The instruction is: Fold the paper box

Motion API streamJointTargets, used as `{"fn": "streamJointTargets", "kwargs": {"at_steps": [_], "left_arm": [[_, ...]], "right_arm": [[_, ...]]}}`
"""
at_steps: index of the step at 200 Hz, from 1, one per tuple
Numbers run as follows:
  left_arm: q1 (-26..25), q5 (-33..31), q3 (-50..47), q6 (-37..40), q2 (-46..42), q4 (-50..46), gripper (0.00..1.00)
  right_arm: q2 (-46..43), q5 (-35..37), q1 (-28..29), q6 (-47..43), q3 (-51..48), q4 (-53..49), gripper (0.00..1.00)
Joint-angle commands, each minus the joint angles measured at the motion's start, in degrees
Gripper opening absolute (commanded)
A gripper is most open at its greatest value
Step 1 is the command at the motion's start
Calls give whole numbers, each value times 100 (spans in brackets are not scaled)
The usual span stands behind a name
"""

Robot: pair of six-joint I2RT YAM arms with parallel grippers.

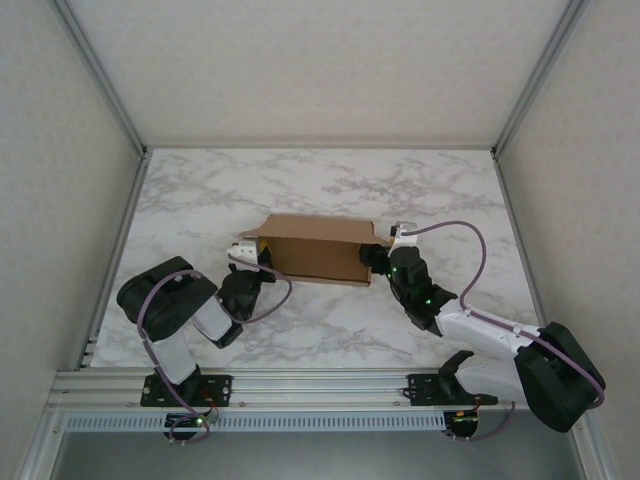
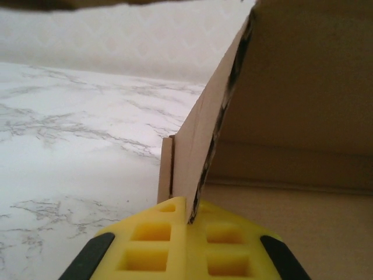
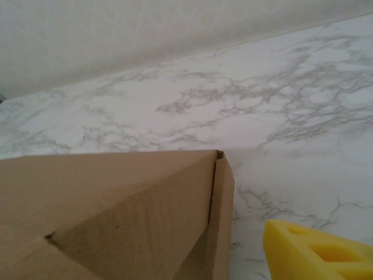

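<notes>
The paper box (image 1: 318,250) is a brown cardboard shape, partly folded, in the middle of the marble table, with a raised wall along its back. My left gripper (image 1: 251,263) is at its left end. In the left wrist view the yellow fingers (image 2: 152,245) are shut on the edge of an upright cardboard side wall (image 2: 195,157), with the box's inside (image 2: 303,221) to the right. My right gripper (image 1: 379,257) is at the box's right end. Its one visible yellow finger (image 3: 312,251) stands apart from the box's corner (image 3: 221,192), with bare table between them. The jaws are open.
The marble table (image 1: 330,185) has free room behind the box and to both sides. Light enclosure walls (image 1: 60,150) close the left, right and back. A metal rail (image 1: 320,385) runs along the near edge by the arm bases.
</notes>
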Motion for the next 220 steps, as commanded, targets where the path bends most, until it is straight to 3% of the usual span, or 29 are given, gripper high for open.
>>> {"fn": "streamJointTargets", "kwargs": {"at_steps": [1,34,104,146,170,187,203,220], "left_arm": [[-23,-324,165,-150,-149,-195,0],[-46,-600,257,-270,-88,-414,0],[-49,-887,442,-465,-40,-748,0],[-46,-835,493,-465,-41,-876,0],[-38,-616,590,-369,8,-1030,0],[-36,-511,636,-340,54,-1090,0],[-37,-389,647,-351,63,-1122,0],[-38,-248,682,-351,55,-1263,4]], "right_arm": [[196,-694,-26,-199,348,-93,69],[42,-1030,-31,-481,382,-304,74],[137,-1272,-32,-575,1202,-1947,75],[-925,-2381,-22,-192,1171,-2606,70],[-1143,-3218,-26,-226,2065,-3876,55],[-1167,-3376,-18,-116,2453,-3980,42],[-1123,-2830,-31,349,2714,-3895,17],[-689,-2469,-53,599,3240,-4124,4]]}}
